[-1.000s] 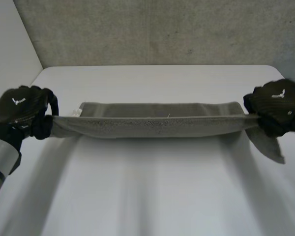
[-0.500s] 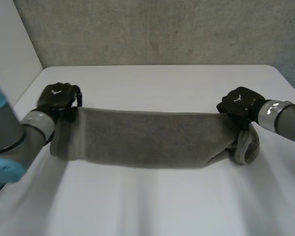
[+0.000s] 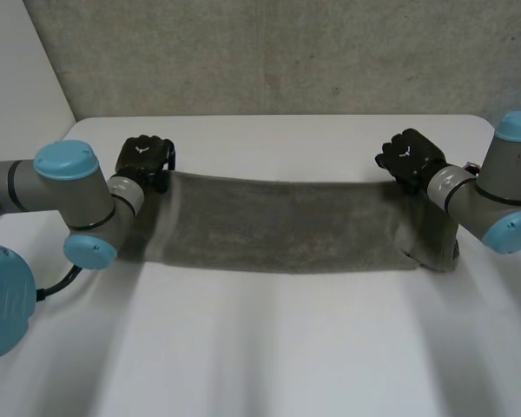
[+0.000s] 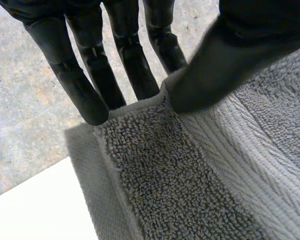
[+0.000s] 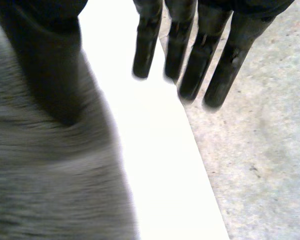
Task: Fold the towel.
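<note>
The grey towel (image 3: 278, 230) lies on the white table (image 3: 269, 347) as a long strip from side to side, its right end bunched. My left hand (image 3: 144, 159) is at the towel's far left corner. In the left wrist view the towel (image 4: 200, 175) has that corner pinched between the thumb (image 4: 215, 75) and the straight fingers (image 4: 130, 65) behind its edge. My right hand (image 3: 408, 158) is at the far right corner. In the right wrist view its fingers (image 5: 190, 55) stand straight over bare table, apart from the thumb (image 5: 45, 65), which rests on the towel (image 5: 40, 175).
A concrete wall (image 3: 286, 52) rises just behind the table's far edge, close beyond both hands. A white panel (image 3: 17, 69) stands at the left. Bare table stretches in front of the towel.
Both hands have carried the stretched towel away from me and lowered it onto the table. The right hand's fingers have come off the cloth; the arms now reach far over the table.
</note>
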Tool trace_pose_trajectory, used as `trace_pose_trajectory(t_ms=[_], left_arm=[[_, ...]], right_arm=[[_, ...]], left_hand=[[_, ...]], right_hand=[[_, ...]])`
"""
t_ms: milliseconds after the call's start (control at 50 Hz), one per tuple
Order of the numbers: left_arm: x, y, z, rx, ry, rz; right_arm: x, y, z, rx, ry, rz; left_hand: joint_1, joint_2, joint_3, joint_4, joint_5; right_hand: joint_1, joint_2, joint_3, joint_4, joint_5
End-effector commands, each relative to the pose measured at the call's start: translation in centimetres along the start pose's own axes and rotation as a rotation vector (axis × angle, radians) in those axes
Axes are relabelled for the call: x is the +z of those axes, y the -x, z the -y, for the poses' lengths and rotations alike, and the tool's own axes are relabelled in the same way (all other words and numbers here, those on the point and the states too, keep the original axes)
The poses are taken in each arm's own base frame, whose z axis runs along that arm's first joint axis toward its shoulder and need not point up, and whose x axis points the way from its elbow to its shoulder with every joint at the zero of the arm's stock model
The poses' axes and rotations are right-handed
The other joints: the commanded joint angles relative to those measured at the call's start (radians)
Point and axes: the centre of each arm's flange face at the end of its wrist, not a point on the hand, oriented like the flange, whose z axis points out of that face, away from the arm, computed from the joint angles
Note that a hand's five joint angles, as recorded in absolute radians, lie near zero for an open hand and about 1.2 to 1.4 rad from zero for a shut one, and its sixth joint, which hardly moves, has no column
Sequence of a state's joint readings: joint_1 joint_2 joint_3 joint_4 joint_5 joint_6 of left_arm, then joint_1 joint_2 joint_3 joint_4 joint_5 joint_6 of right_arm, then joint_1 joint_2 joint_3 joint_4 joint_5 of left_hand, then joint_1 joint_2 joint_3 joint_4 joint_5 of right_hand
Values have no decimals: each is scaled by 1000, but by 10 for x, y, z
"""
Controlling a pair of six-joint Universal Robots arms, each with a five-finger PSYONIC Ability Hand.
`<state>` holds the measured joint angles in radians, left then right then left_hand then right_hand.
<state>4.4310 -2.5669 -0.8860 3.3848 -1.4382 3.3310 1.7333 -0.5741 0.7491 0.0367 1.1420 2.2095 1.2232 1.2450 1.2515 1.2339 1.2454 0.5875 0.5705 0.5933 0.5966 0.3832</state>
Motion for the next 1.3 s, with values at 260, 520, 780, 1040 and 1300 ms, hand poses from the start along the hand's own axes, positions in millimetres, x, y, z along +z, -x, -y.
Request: trace_pose_trajectory(t_ms=[260,520,780,1040,1300], left_arm=[[-30,28,57,-10,-25,157],[-103,27,78,-139,17,162],[-126,15,49,-263,94,197],[-122,14,42,-262,86,207],[-124,12,38,-258,94,205]], right_arm=[[-49,-42,46,191,49,-151],[-138,-8,54,477,250,-110],[-147,41,8,497,290,-108],[-125,44,-28,498,325,-149],[-145,-30,-78,333,506,-294]], left_hand=[[-989,-1011,-1017,-1000,-1186],[-983,-1005,-1012,-994,-1180],[-969,-990,-997,-979,-1165],[-974,-996,-1003,-985,-1171],[-983,-1005,-1012,-994,-1180]], right_hand=[[-413,-396,-419,-422,-383],[-413,-396,-419,-422,-383],[-250,-233,-256,-259,-220],[655,672,649,646,685],[809,826,803,800,839]])
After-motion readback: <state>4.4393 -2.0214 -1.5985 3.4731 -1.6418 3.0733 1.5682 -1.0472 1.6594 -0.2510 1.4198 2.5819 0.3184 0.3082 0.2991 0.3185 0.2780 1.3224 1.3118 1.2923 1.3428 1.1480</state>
